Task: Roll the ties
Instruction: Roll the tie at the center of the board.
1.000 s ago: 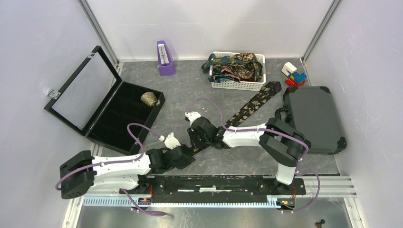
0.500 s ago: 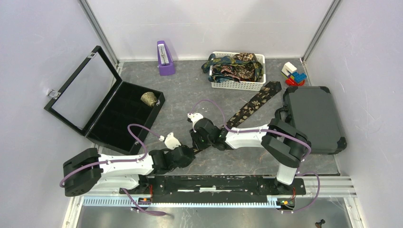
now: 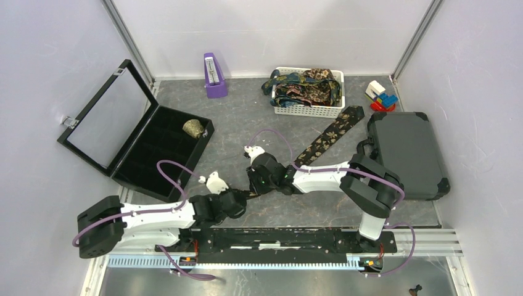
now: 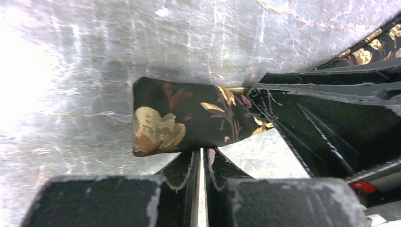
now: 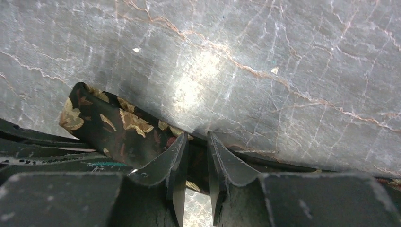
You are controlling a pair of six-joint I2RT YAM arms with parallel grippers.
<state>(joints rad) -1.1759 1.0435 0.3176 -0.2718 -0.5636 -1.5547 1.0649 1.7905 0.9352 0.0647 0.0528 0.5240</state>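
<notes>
Left gripper (image 4: 201,153): fingers drawn together with only a sliver between them. Their tips touch the lower edge of the folded end of the dark brown fabric necktie with tan-gold floral print (image 4: 184,118). No cloth is pinched.

Right gripper (image 5: 197,137): jaws narrowed over the same necktie just behind the fold, with cloth filling the gap between them. We do not read this as a grip. The two grippers sit just beside each other near the table's front centre.

Necktie: the narrow end is doubled over on the grey marbled table (image 3: 247,117). The rest runs flat and diagonal toward the far right. Its wide pointed end lies near the white slotted plastic basket (image 3: 308,113), which holds more patterned ties (image 3: 305,86).

Step, as we judge it: start of the roll, first turn only, with most of the length unrolled. The next move calls for turning the fold over again while one gripper holds the cloth taut and straight, so the coil forms tight and does not skew.
</notes>
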